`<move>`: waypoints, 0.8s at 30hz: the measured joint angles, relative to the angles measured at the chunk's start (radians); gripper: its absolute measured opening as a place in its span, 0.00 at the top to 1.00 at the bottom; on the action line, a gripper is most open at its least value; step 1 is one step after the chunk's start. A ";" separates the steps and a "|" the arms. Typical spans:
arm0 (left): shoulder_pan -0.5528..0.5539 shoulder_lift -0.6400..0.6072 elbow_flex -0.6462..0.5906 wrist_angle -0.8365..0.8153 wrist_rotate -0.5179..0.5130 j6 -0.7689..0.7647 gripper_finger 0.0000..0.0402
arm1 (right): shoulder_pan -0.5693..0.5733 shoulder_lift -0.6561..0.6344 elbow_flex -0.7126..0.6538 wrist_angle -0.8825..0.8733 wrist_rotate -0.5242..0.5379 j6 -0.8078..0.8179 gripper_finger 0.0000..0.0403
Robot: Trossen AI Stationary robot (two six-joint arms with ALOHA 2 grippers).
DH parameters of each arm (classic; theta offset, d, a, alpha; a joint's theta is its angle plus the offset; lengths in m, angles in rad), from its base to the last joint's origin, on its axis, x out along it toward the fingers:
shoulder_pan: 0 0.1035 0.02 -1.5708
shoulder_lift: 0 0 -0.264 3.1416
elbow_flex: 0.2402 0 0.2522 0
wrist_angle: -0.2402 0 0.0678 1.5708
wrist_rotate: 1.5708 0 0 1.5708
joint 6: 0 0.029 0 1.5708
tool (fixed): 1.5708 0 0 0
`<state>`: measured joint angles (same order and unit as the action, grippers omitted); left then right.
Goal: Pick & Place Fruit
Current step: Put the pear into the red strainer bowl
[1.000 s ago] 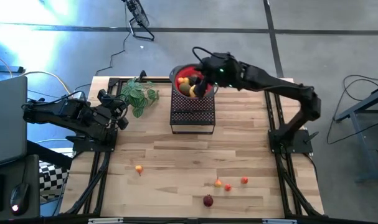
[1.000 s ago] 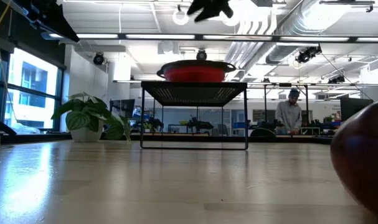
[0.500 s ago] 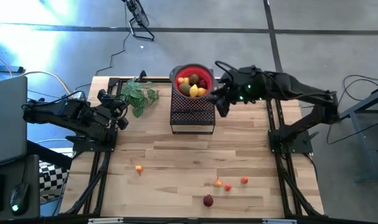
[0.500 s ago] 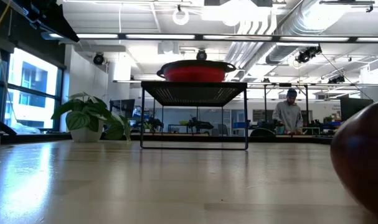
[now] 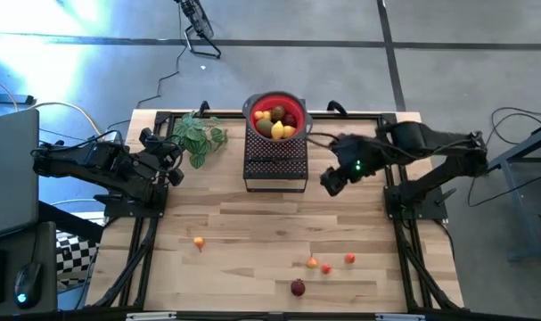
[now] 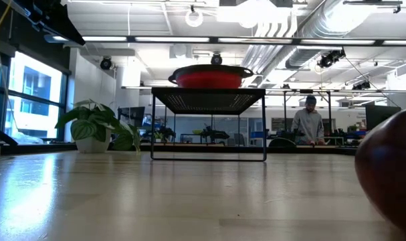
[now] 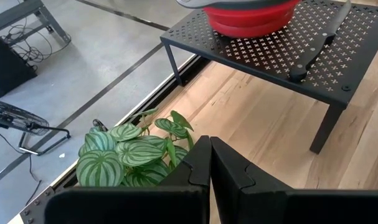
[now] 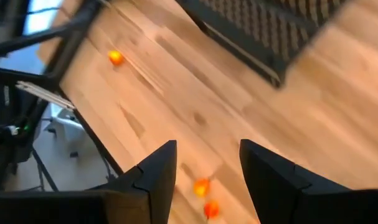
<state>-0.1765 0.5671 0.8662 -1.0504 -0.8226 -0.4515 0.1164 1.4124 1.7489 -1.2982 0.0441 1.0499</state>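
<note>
Fruit is split between two spots right now. A handful of yellow, olive-green and red pieces (image 5: 274, 123) sit piled in the round red bowl (image 5: 294, 104), which is up on the black perforated metal stand (image 5: 274, 165) at the far middle of the light wooden table (image 5: 252, 232). The rest is loose on the near part of the wood: a small orange piece (image 5: 199, 242) off toward the left side, and well apart from it a cluster of a tiny orange one (image 5: 312, 262), two tiny red ones (image 5: 349, 259), and a dark red ball (image 5: 298, 287) closest to the near edge.

Right gripper (image 5: 331, 181) hovers over bare table just beside the stand, fingers (image 8: 156, 176) apart, nothing between them. Left gripper (image 5: 174, 162) is parked at the left edge by the green leafy potted plant (image 5: 199, 135), fingers (image 7: 198, 163) pressed together and empty.
</note>
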 joint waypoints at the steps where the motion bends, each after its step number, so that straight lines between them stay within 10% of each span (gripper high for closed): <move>1: 0.000 0.000 0.000 0.000 0.000 0.000 1.00 | 0.012 0.000 0.000 -0.023 0.002 0.039 0.58; 24: 0.000 0.000 0.000 0.000 0.000 0.000 1.00 | 0.322 0.048 -0.001 -0.249 0.000 0.638 0.58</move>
<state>-0.1768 0.5673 0.8664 -1.0500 -0.8227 -0.4515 0.4388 1.4608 1.7481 -1.5474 0.0443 1.6884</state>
